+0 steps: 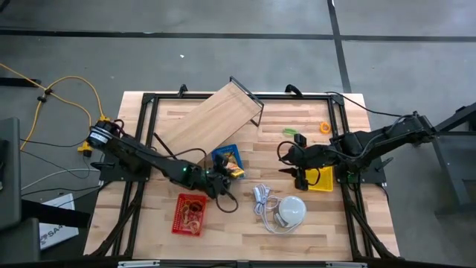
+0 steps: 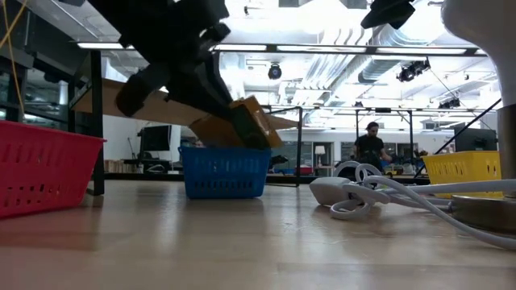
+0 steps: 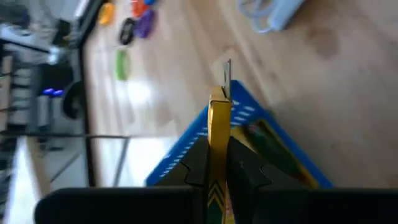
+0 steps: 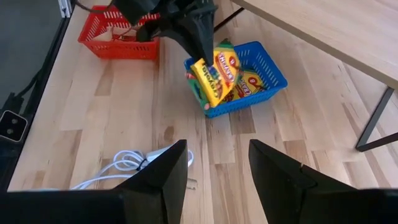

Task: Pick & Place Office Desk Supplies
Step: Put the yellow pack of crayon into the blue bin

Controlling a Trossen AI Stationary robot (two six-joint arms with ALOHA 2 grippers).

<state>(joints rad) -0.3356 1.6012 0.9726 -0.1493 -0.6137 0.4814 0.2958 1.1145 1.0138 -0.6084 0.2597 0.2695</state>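
Holding a yellow packet (image 4: 214, 78) edge-on, my left gripper (image 4: 200, 45) pinches it just above the blue basket (image 4: 264, 78). The right wrist view shows its printed face tilted over the basket's near rim, with another packet (image 4: 252, 82) lying inside; the left wrist view gives only the thin yellow edge between dark fingers (image 3: 198, 163).

My right gripper (image 4: 217, 165) hangs with fingers spread, empty, well apart from the blue basket, over the yellow basket (image 1: 323, 180) in the high view.

The high view takes in the red basket (image 1: 190, 214) holding rubber bands (image 1: 195, 211), near the blue basket, plus the white dome (image 1: 291, 211) and cord (image 1: 262, 201).

Green (image 3: 122, 65), orange (image 3: 106, 13) and purple (image 3: 144, 25) clips lie beyond the blue basket in the left wrist view.
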